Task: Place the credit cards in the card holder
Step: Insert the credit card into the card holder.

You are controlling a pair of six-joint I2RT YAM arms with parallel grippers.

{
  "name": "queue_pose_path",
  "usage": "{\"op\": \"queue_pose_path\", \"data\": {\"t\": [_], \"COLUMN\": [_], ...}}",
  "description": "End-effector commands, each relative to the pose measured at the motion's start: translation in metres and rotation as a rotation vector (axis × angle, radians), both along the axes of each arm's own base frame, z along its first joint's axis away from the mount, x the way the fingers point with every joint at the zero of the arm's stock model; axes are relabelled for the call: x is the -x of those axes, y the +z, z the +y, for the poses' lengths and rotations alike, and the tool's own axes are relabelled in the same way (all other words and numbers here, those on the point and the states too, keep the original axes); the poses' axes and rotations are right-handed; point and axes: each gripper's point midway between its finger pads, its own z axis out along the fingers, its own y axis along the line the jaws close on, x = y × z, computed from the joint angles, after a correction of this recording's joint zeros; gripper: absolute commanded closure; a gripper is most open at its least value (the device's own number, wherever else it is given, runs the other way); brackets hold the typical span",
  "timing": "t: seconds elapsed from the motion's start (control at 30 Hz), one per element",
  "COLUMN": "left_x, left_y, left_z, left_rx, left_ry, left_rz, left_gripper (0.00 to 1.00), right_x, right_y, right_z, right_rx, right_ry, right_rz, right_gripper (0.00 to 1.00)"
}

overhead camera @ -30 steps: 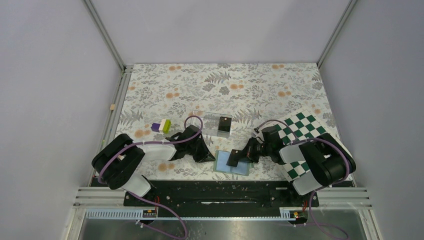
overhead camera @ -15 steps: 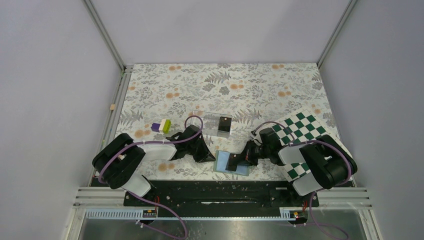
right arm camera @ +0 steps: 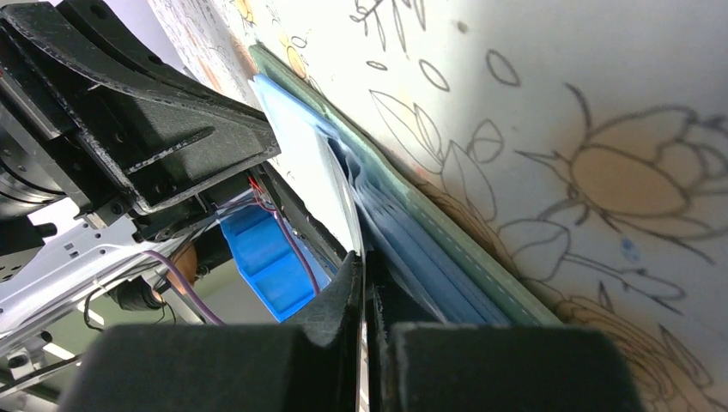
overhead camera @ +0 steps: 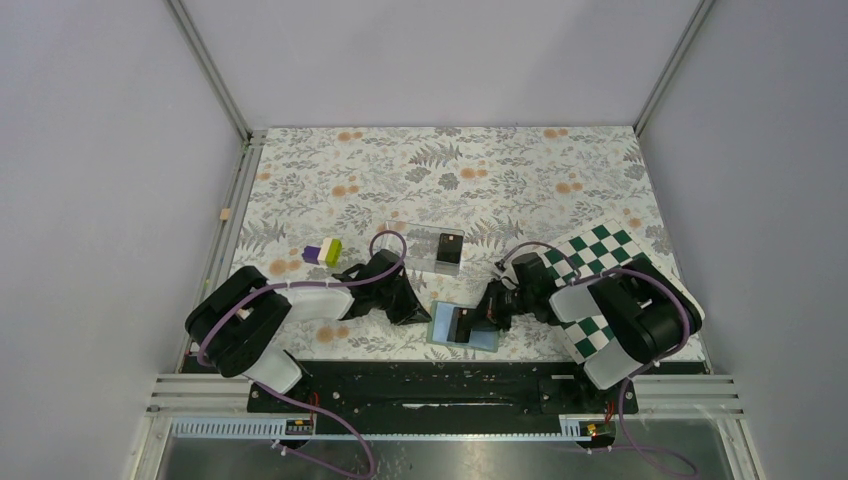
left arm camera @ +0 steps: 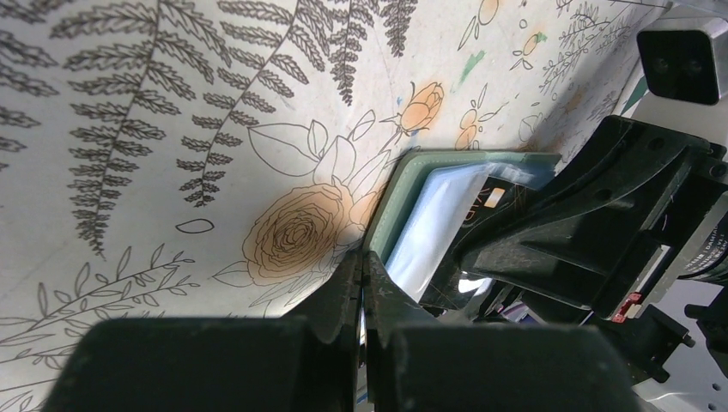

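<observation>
The card holder (overhead camera: 447, 330) lies open near the table's front edge, sage-green outside with pale blue pockets (left arm camera: 433, 219). My right gripper (overhead camera: 483, 317) is shut on a black credit card (overhead camera: 462, 322), held flat over the holder's middle. In the right wrist view the credit card (right arm camera: 358, 225) shows edge-on between the fingers, its front end at the blue pocket layers (right arm camera: 403, 236). My left gripper (overhead camera: 422, 312) is shut, its tips (left arm camera: 362, 266) against the holder's green left edge (left arm camera: 397, 202). A second credit card (overhead camera: 450, 248) stands in the clear box.
The clear acrylic box (overhead camera: 420, 245) sits just behind the holder. A purple, white and green block (overhead camera: 323, 252) lies to the left. A green-and-white chequered board (overhead camera: 600, 255) lies under the right arm. A blue bin (right arm camera: 270, 257) shows beyond the table's front.
The right gripper has moved left with the card, bringing it further over the holder's pockets. The left gripper has stayed at the holder's left edge.
</observation>
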Motion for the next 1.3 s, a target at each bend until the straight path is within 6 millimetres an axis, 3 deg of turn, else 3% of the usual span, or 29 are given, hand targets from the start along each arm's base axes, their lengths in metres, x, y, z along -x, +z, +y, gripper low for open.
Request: {"op": "queue_pose_path", "data": {"t": [0.0, 0.1, 0.23, 0.33, 0.43, 0.6, 0.93, 1.27], "left_x": [0.024, 0.023, 0.024, 0.024, 0.024, 0.024, 0.025, 0.030], "left_y": [-0.034, -0.032, -0.031, -0.032, -0.032, -0.032, -0.028, -0.027], "left_z": [0.024, 0.024, 0.024, 0.025, 0.025, 0.024, 0.013, 0.004], "left_rx": [-0.149, -0.146, -0.143, -0.144, -0.145, -0.146, -0.123, -0.095], "left_ry": [-0.018, -0.015, -0.013, -0.013, -0.012, -0.015, -0.039, -0.046], "left_rz": [0.081, 0.077, 0.075, 0.076, 0.075, 0.077, 0.068, 0.079], "left_gripper": [1.00, 1.00, 1.00, 1.00, 1.00, 1.00, 1.00, 1.00], "right_x": [0.020, 0.015, 0.010, 0.010, 0.013, 0.013, 0.009, 0.006], "right_y": [-0.028, -0.024, -0.018, -0.012, -0.007, 0.000, -0.003, 0.005], "right_z": [-0.010, -0.007, -0.003, -0.005, -0.015, -0.024, -0.018, 0.023], "right_rx": [0.134, 0.146, 0.181, 0.215, 0.263, 0.306, 0.360, 0.245], "right_ry": [0.034, 0.050, 0.095, 0.117, 0.129, 0.131, 0.207, 0.257], "right_rz": [0.077, 0.061, 0.022, -0.004, -0.036, -0.077, -0.064, -0.038], "right_gripper": [1.00, 0.99, 0.89, 0.78, 0.60, 0.44, 0.40, 0.42]}}
